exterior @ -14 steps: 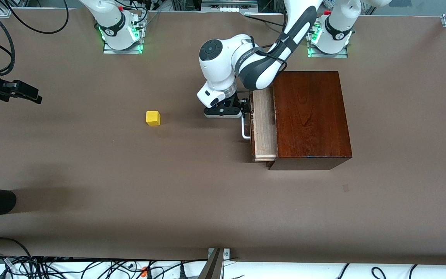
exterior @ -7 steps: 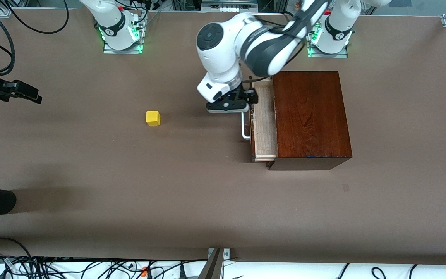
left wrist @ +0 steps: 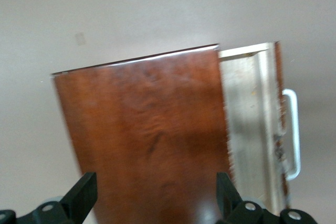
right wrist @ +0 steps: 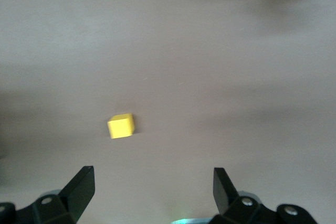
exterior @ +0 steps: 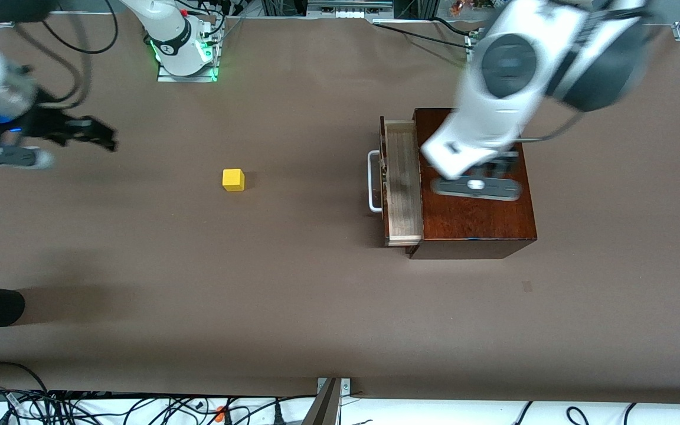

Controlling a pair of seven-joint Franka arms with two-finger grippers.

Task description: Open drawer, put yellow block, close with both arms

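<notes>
The left gripper (exterior: 477, 186) hung over the wooden box (exterior: 473, 224), jaws wide, empty. The drawer (exterior: 402, 183) stood open. The right gripper (exterior: 89, 134), jaws wide and empty, hung over the table (exterior: 257, 283) near the yellow block (exterior: 233, 179).

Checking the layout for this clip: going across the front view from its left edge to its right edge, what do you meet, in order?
right gripper → yellow block → white handle → pale drawer → dark wooden box, with the left gripper above its top.

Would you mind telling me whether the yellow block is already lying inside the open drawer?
No, the yellow block sits on the bare table, well apart from the drawer, toward the right arm's end.
</notes>
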